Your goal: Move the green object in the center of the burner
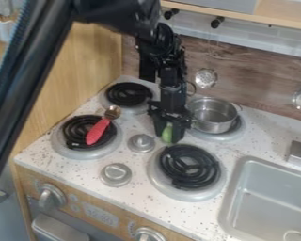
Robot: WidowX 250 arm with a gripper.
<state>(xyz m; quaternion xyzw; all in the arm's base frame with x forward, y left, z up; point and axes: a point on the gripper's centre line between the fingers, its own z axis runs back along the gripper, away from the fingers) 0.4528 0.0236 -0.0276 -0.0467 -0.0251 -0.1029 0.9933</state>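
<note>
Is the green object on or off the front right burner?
Off: the green object is in the gripper, behind the black coils.

Obj [167, 133] green; spoon handle [98, 132] red; coils [189, 166] black; ctr [141, 201] white w/ dark specks.

I can't read any wording from my end. On the stove's wooden front panel [124, 225], between the two silver knobs [51, 196], I see a pale display strip [101, 214] with a row of digit-like marks (clock-style, by the look of them), but I can't tell the characters with certainty.
</note>
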